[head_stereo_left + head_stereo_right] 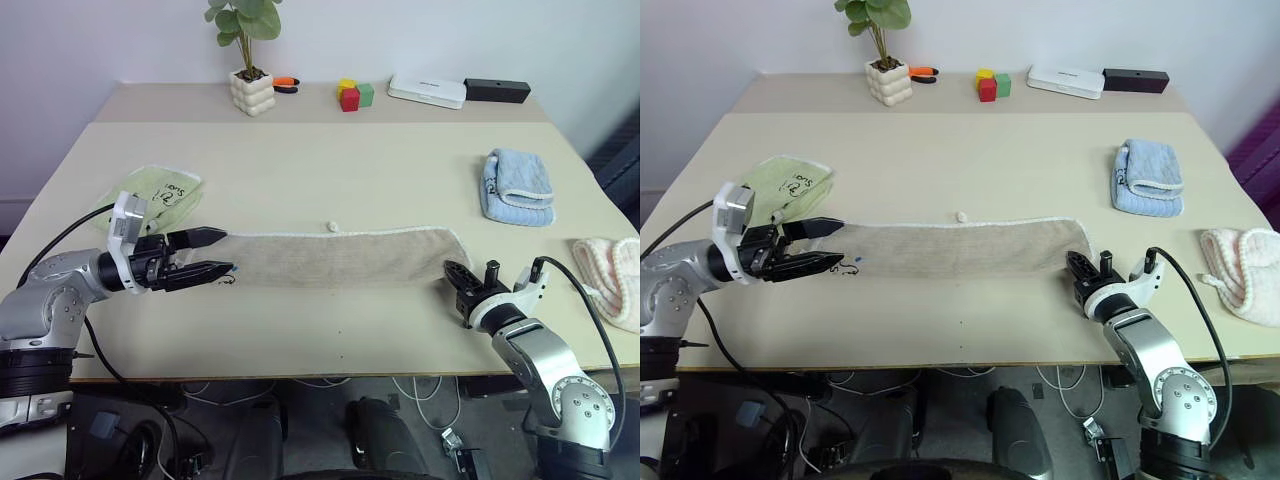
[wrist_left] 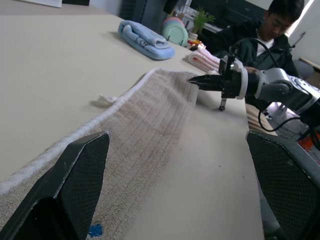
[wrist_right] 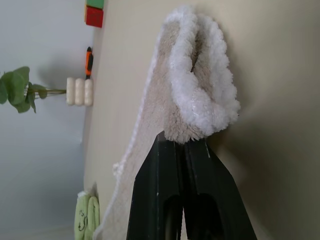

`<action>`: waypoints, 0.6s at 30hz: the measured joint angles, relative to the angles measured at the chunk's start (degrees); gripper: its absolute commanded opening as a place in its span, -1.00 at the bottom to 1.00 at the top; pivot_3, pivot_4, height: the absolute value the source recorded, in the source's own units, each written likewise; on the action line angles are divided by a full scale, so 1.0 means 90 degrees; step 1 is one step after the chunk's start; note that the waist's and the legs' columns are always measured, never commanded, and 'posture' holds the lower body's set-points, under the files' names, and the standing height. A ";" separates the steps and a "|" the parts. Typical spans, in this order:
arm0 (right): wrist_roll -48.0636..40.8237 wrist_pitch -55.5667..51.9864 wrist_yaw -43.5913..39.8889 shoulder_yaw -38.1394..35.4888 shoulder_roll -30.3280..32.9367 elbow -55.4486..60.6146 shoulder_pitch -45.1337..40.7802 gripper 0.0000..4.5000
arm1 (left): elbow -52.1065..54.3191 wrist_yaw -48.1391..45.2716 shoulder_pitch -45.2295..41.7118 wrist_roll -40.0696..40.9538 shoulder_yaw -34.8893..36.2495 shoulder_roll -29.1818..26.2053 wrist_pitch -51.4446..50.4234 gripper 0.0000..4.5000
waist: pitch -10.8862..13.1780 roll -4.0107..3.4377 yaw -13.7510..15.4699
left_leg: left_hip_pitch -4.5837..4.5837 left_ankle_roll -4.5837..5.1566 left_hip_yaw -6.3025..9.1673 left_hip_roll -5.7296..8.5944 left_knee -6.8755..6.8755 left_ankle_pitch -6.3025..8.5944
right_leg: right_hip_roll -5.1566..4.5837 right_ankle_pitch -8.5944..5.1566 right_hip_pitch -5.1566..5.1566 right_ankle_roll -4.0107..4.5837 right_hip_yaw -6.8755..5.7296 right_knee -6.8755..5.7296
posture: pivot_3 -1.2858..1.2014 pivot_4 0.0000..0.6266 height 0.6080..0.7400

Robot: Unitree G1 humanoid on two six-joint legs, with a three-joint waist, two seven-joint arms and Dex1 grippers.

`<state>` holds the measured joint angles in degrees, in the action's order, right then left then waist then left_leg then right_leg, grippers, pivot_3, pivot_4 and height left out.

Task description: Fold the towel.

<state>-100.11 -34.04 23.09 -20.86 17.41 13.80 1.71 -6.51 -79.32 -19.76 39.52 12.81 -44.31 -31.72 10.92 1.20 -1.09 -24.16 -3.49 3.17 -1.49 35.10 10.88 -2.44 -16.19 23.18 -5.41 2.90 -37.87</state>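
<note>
Towel point(image 1: 340, 256) is lying stretched out flat as a long strip across the near part of the table point(image 1: 330, 170), its corded hem running along the far edge and a small loop tag point(image 1: 331, 226) sticking out from that hem near the middle. I'm seeing the right gripper point(image 1: 459, 277) sitting at the towel's right end with its two black fingers pressed together, pinching the fluffy corner there; in the right wrist view that corner is bunching up just past the fingertips. The left gripper point(image 1: 220, 253) is pointing level toward the towel's left end, jaws standing wide apart, one finger over the cloth edge and one nearer me, with nothing clamped between them; I'm noting black scribble point(image 1: 228, 279) on the towel just beside the lower fingertip. A light green towel point(image 1: 160, 195) with black writing is lying behind the left gripper. A folded light blue towel point(image 1: 516, 187) is resting well apart on the right, and a pink towel point(image 1: 612, 276) is sitting at the right edge. A potted plant point(image 1: 250, 70), coloured blocks point(image 1: 354, 95), a white box point(image 1: 427, 90) and a black box point(image 1: 497, 90) are lining the far side. A person point(image 2: 260, 37) is sitting behind the right arm in the left wrist view.
</note>
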 measured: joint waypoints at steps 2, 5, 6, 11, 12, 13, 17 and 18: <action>0.0047 -0.0115 -0.0049 0.0017 0.0113 -0.0001 0.0000 -0.98 | 0.0000 0.0014 0.0000 0.0000 0.0000 0.0002 0.0000 1.00 | 0.0001 -0.0001 0.0005 | -0.0001 0.0000 -0.0001 0.0000 -0.0001 0.0000 | 0.0000 0.0000 0.0000 0.0000 0.0000 0.0000 | 0.03 -0.52 1.00; 0.0511 -0.0364 -0.0309 0.0171 0.0545 0.0028 -0.0010 -0.98 | -0.0001 0.0038 0.0000 -0.0001 0.0000 0.0008 0.0007 1.00 | 0.0002 -0.0004 0.0021 | -0.0004 0.0000 -0.0003 0.0004 0.0002 0.0000 | -0.0004 0.0000 0.0002 0.0000 0.0001 0.0002 | 0.03 -0.52 1.00; 0.0816 -0.0466 -0.0452 0.0263 0.0773 0.0088 -0.0028 -0.98 | -0.0001 0.0053 0.0000 -0.0001 0.0000 0.0012 0.0012 1.00 | 0.0003 -0.0005 0.0023 | -0.0005 0.0000 -0.0005 0.0005 0.0002 0.0000 | -0.0005 0.0000 0.0004 0.0000 0.0001 0.0004 | 0.03 -0.52 1.00; 0.1875 -0.0765 -0.1216 0.0646 0.1295 0.0611 -0.0157 -0.98 | -0.0003 0.0074 0.0000 -0.0001 -0.0001 0.0079 0.0048 1.00 | 0.0004 -0.0006 0.0019 | -0.0009 0.0001 -0.0004 0.0004 -0.0002 0.0000 | 0.0002 0.0000 0.0009 0.0000 0.0000 0.0005 | 0.03 -0.52 1.00; 0.2079 -0.0793 -0.1374 0.0764 0.1380 0.0738 -0.0158 -0.98 | -0.0004 0.0074 -0.0001 -0.0001 -0.0001 0.0083 0.0081 1.00 | 0.0004 -0.0006 0.0017 | -0.0011 0.0001 -0.0005 0.0007 -0.0002 0.0001 | 0.0002 0.0000 0.0012 0.0000 0.0000 0.0006 | 0.03 -0.52 1.00; 0.2326 -0.0822 -0.1552 0.0880 0.1447 0.0871 -0.0163 -0.98 | -0.0004 0.0075 0.0000 -0.0002 -0.0001 0.0084 0.0093 1.00 | 0.0004 -0.0006 0.0016 | -0.0011 0.0001 -0.0005 0.0008 -0.0002 0.0001 | 0.0002 0.0000 0.0012 0.0000 0.0000 0.0006 | 0.03 -0.52 1.00; 0.3287 -0.0899 -0.2249 0.1515 0.1745 0.1471 -0.0393 -0.98 | -0.0004 0.0078 0.0015 -0.0002 0.0001 0.0083 0.0122 1.00 | 0.0005 -0.0008 0.0015 | -0.0014 0.0001 -0.0006 0.0012 -0.0001 0.0001 | 0.0001 0.0000 0.0016 -0.0001 0.0000 0.0006 | 0.03 -0.52 1.00; 0.3509 -0.0925 -0.2415 0.1686 0.1862 0.1631 -0.0467 -0.98 | -0.0002 0.0078 0.0033 0.0000 0.0003 0.0083 0.0121 1.00 | 0.0004 -0.0007 0.0016 | -0.0014 0.0001 -0.0005 0.0013 -0.0001 0.0001 | 0.0001 0.0000 0.0017 -0.0001 -0.0001 0.0007 | 0.03 -0.52 1.00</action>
<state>-68.53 -42.37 1.36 -5.69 34.17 28.48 -2.49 -6.54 -78.62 -19.47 39.52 12.84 -43.56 -30.63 10.96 1.14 -0.95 -24.29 -3.48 3.13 -1.38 35.09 10.89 -2.43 -16.19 23.33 -5.42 2.90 -37.80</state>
